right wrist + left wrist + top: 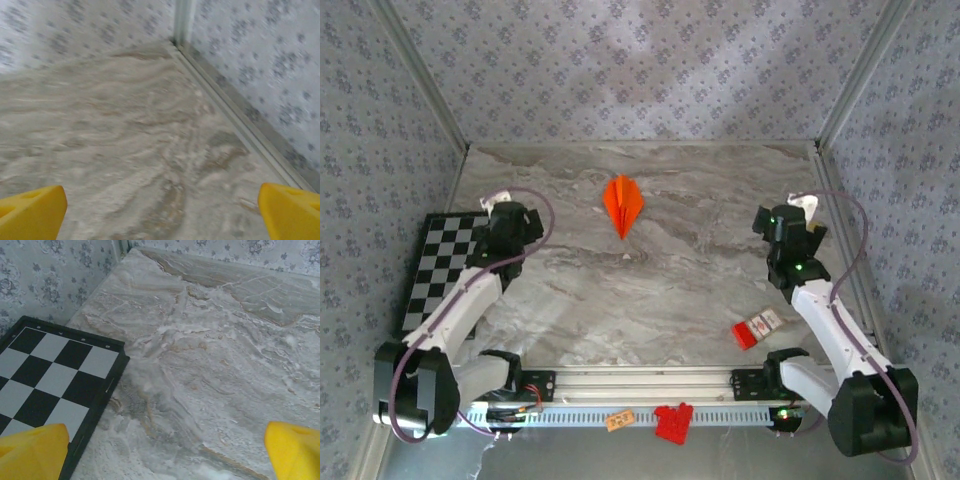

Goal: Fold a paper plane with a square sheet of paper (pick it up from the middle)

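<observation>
One paper plane (623, 205) is lying folded on the surface (670, 290), midway along and near its far edge, nose pointing toward the near edge, so the folding is looking finished with nothing obvious left. The left fingers (32, 452) are gaping wide and empty beside the one checkerboard (440, 270). The right fingers (290, 210) are likewise spread, holding nothing, by the right edge. One red-and-white box (757, 328) is sitting toward the near right corner.

No legible text, print on red-and-white box (757, 328) too small to read
</observation>
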You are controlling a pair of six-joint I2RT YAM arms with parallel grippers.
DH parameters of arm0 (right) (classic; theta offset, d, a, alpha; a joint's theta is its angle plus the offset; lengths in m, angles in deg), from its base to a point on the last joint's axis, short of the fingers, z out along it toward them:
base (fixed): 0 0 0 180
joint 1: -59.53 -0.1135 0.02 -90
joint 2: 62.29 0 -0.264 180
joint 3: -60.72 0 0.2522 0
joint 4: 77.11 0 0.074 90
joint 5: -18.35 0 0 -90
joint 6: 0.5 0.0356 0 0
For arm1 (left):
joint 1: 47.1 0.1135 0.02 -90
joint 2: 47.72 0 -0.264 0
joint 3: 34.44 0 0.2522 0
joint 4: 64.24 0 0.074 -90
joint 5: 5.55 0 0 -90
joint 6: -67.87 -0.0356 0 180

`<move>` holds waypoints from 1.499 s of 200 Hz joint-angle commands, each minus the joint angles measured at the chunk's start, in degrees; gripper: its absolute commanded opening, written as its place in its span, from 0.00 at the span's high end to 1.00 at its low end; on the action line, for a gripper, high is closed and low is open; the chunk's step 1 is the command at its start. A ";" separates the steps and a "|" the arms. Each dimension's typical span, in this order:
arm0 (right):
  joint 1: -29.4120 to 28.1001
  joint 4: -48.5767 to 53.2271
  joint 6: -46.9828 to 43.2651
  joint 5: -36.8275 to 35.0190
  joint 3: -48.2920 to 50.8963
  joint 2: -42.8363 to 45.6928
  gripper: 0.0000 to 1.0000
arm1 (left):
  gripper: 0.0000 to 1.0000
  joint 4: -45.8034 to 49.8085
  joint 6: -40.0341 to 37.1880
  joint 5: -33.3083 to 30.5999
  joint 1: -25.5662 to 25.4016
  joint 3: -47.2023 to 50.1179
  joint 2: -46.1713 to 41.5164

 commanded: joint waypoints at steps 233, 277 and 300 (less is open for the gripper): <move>8.94 -57.59 -16.44 29.73 20.58 -25.69 0.00 | 0.01 -60.77 -17.24 32.25 13.82 21.80 21.71; 8.46 -54.79 -16.24 27.22 17.20 -29.51 0.00 | 0.00 -57.27 -17.19 30.70 13.43 18.97 24.07; 8.56 -51.90 -15.05 24.79 15.08 -30.22 0.00 | 0.00 -51.83 -17.23 28.77 12.87 15.80 24.45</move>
